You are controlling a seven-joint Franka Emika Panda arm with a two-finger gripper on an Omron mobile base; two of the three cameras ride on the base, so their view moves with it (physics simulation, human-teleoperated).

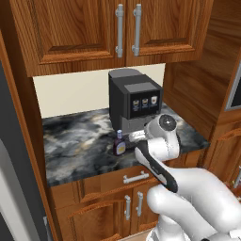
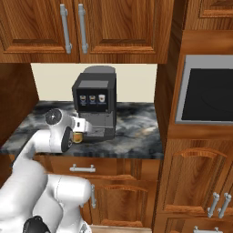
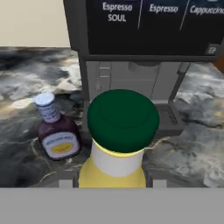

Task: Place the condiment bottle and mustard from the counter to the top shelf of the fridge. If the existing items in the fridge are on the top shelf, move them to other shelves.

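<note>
Now gripper (image 3: 112,183) clamped on mustard (image 3: 118,144) (green cap), condiment bottle (image 3: 57,131) just beside

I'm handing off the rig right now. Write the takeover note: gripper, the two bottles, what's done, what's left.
Gripper: closed around the mustard, which stands right in front of the coffee machine.
Condiment bottle: upright on the counter, just beside the mustard, untouched.
Done: mustard grasped; whether it has left the counter is not clear.
Left: carry the mustard to the fridge's top shelf, come back for the condiment bottle, and clear that shelf if needed.
</note>
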